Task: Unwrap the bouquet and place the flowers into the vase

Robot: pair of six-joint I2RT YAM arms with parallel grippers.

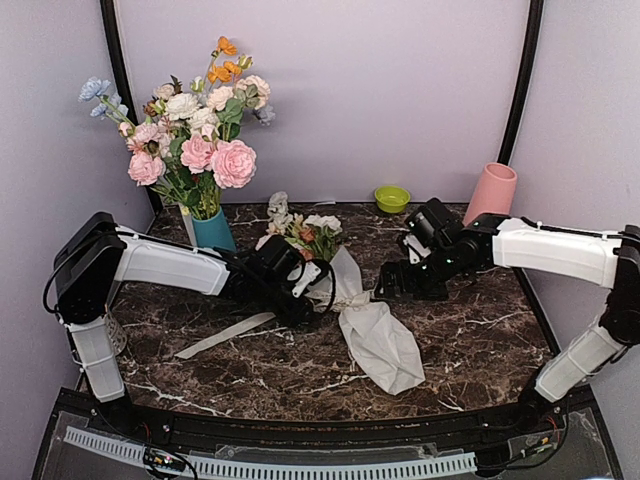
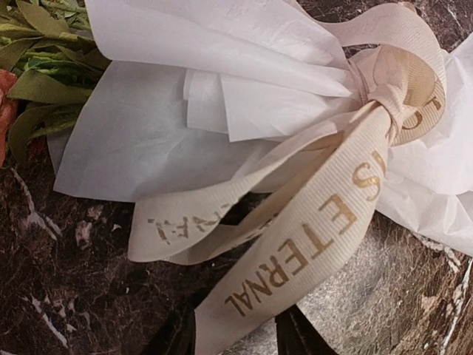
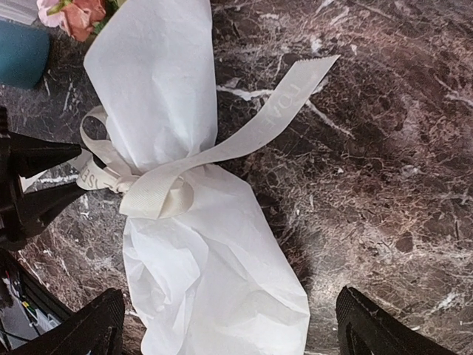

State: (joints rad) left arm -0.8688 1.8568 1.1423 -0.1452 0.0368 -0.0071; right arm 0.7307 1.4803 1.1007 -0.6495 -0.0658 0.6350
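Ribbon tail (image 2: pixel 310 244) runs between the parted jaws of the left gripper (image 2: pixel 236 331), which sits at 9 o'clock of the knot (image 2: pixel 392 89), no pinch evident. The bouquet (image 1: pixel 385 345) lies centrally, long axis 11 to 5 o'clock. The right gripper (image 1: pixel 395 282), jaws wide, hovers at its 2 o'clock.

gold print on the cream ribbon (image 2: pixel 310 244) reads "eternal" after a lone "s", running from the knot (image 2: pixel 388 85) toward 7 o'clock. a loop of the bow, toward 8 o'clock, shows mirrored letters, unreadable.
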